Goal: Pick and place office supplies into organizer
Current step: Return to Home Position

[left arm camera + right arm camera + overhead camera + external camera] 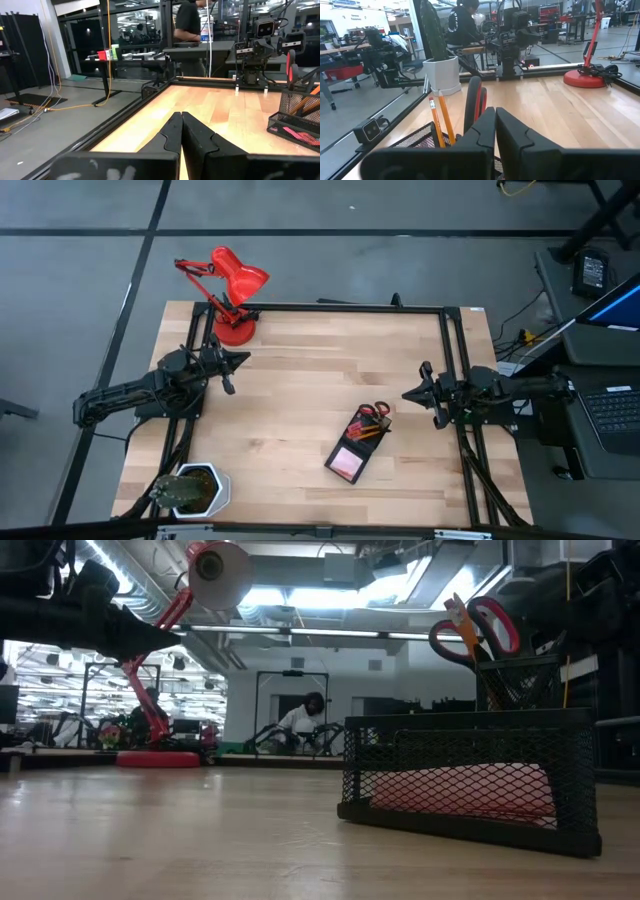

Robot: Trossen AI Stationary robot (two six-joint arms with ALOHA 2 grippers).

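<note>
The organizer [356,446], a black mesh tray with an upright cup at its far end, stands on the wooden table right of centre. Red-handled scissors [375,411] and orange pencils [440,124] stand in the cup. A pink sticky-note pad [348,463] lies in the tray part [470,790]. My left gripper [246,361] hovers shut over the table's left side, near the lamp. My right gripper [405,394] hovers shut just right of the organizer, pointing toward it. Neither holds anything.
A red desk lamp [230,290] stands on the table's far left corner. A white pot with a green plant [196,489] stands at the near left corner. A black frame [350,307] runs around the table. A person [462,22] sits beyond the table.
</note>
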